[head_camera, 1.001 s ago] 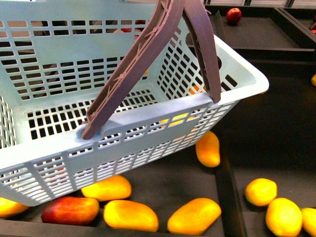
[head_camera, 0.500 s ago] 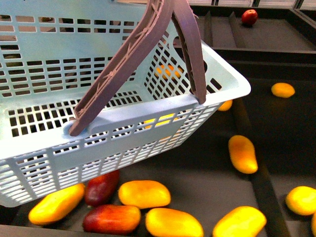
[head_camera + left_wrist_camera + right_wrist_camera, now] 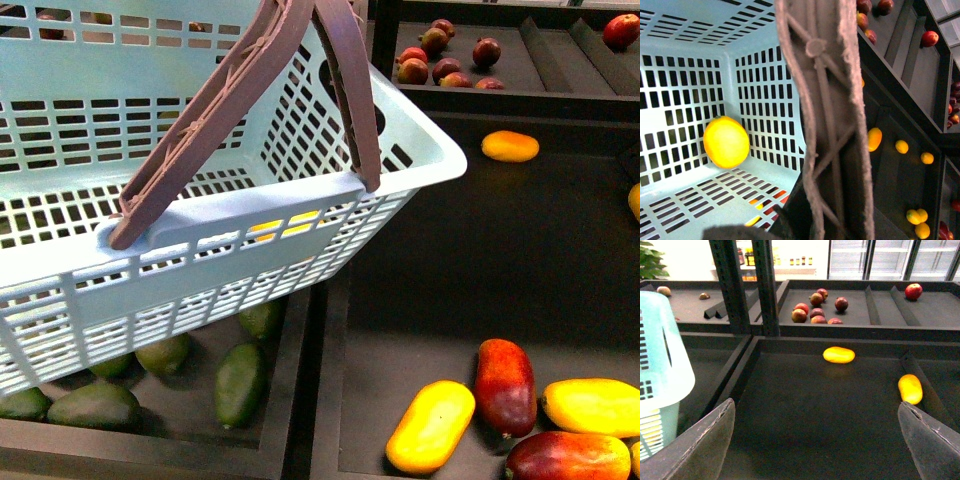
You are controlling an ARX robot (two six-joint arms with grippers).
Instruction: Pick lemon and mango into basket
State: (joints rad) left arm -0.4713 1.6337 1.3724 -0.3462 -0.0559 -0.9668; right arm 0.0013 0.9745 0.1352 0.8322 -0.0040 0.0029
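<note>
The pale turquoise basket (image 3: 200,230) hangs tilted at the left of the front view, its two brown handles (image 3: 340,90) drawn up together. My left gripper (image 3: 820,220) is shut on those handles (image 3: 832,125). The lemon (image 3: 726,141) rests inside the basket against a lattice wall. A yellow mango (image 3: 430,427) lies in the dark bin at the lower right, another mango (image 3: 597,405) beside it, and a third (image 3: 510,146) further back. My right gripper (image 3: 815,440) is open above that bin's floor with nothing between its fingers; two yellow mangoes (image 3: 838,354) (image 3: 910,388) lie beyond it.
Dark red mangoes (image 3: 505,385) lie among the yellow ones. Dark green fruits (image 3: 240,380) fill the bin under the basket. A raised divider (image 3: 325,380) separates the two bins. Red apples (image 3: 815,307) sit on the back shelf behind black uprights (image 3: 765,285).
The shelf has slid right across the front view: the mangoes under the basket now lie at the right, and green fruits show beneath it. The basket stays held.
</note>
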